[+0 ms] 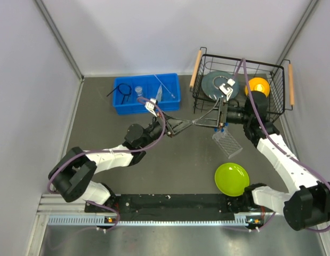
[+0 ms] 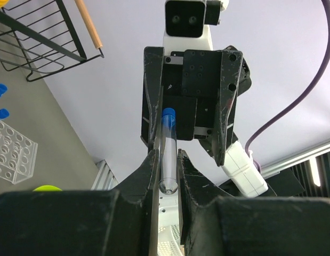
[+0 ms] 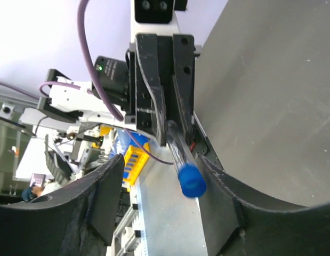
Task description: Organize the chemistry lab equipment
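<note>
A thin clear tube [image 2: 168, 154] with a blue cap [image 3: 191, 180] is held level above the table between my two arms. My left gripper [image 2: 168, 160] is shut on its round closed end. My right gripper [image 3: 162, 178] faces it, jaws open around the capped end. The cap lies close to one finger [image 3: 218, 186], and the other finger [image 3: 106, 186] stands well apart. In the top view the left gripper [image 1: 186, 124] and right gripper [image 1: 208, 120] meet nose to nose. The clear perforated rack [image 1: 227, 143], holding blue-capped tubes [image 1: 220, 129], stands just below them.
A blue bin [image 1: 172, 96] at the back holds a black ring on a rod [image 1: 123, 89], a small clear jar [image 1: 138, 89] and a clear packet [image 1: 159, 94]. A black wire basket [image 1: 199, 101] holds a grey dish [image 1: 214, 85] and an orange bowl [image 1: 258, 85]. A lime-green plate [image 1: 232, 178] lies near right.
</note>
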